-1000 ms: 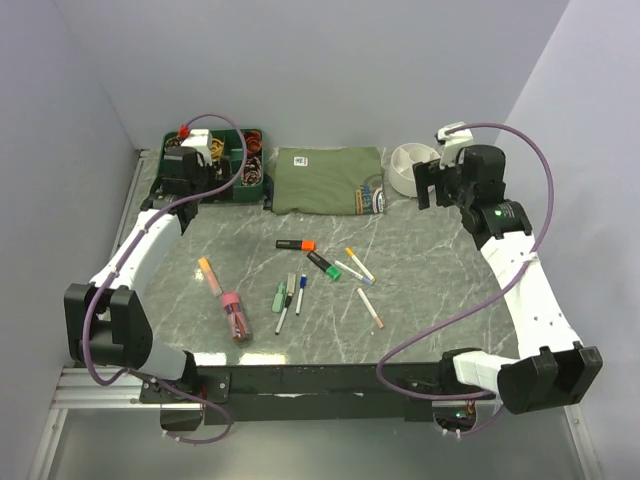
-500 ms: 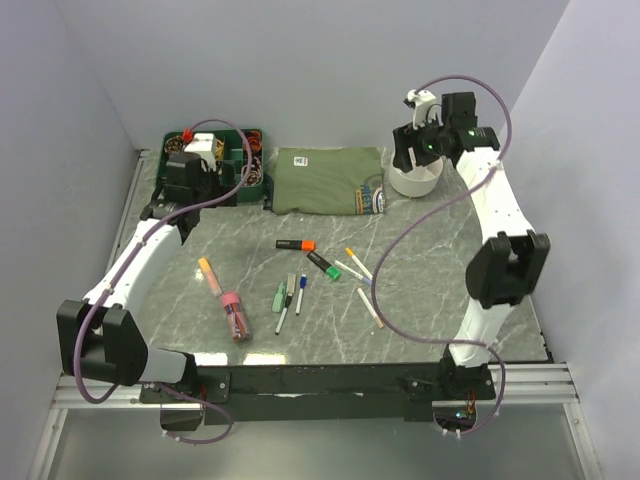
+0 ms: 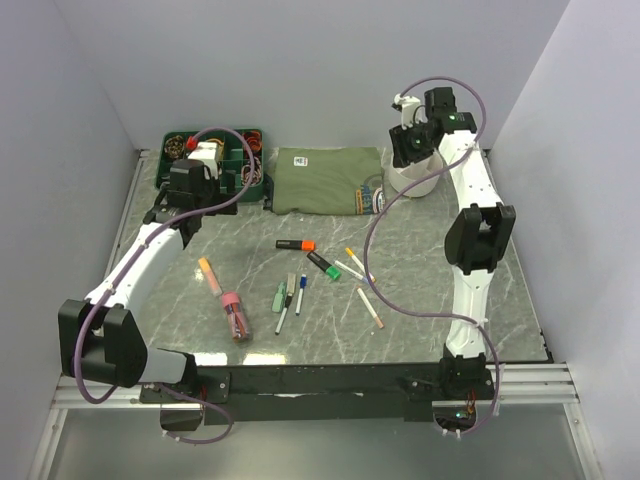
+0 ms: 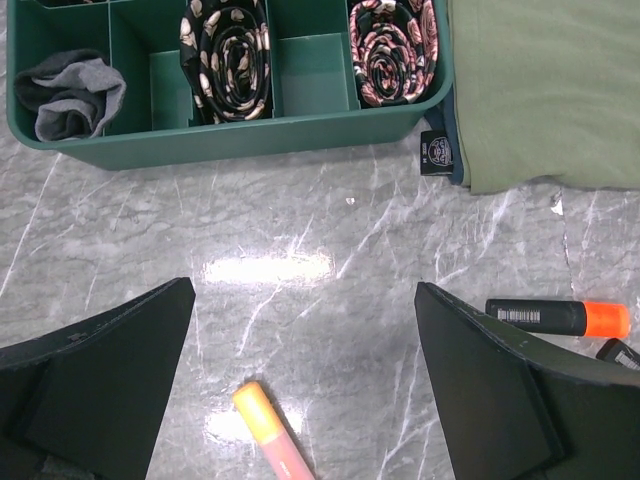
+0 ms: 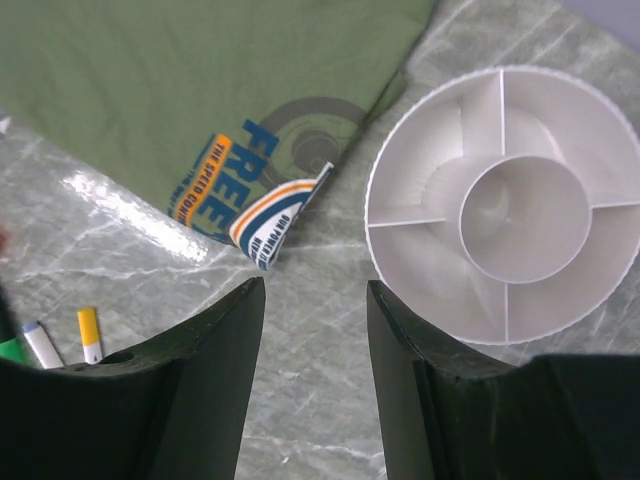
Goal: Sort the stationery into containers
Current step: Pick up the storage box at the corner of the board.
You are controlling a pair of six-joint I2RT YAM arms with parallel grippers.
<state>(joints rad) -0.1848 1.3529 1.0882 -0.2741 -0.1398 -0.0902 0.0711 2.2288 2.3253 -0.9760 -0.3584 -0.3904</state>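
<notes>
Several pens and markers lie in the middle of the table: a black highlighter with an orange cap [image 3: 296, 244], a green-capped one [image 3: 323, 265], a yellow-capped pen [image 3: 359, 263], a green marker [image 3: 280, 296] and an orange-tipped pen [image 3: 371, 308]. A pink marker with an orange cap [image 3: 211, 277] and a pink-capped clear tube [image 3: 237, 315] lie to the left. My left gripper [image 3: 190, 190] is open and empty above the pink marker [image 4: 270, 430]. My right gripper [image 3: 410, 150] is open and empty, high beside the white round organiser [image 5: 400, 265], whose compartments hold nothing.
A green divided tray [image 4: 230, 130] with rolled items stands at the back left. A folded olive-green cloth [image 3: 325, 180] lies between the tray and the organiser, its printed corner [image 5: 270, 215] near my right jaws. Walls close in on three sides.
My right arm has moved down and swung its gripper left, to above the organiser. My left gripper has shifted slightly forward from the green tray.
</notes>
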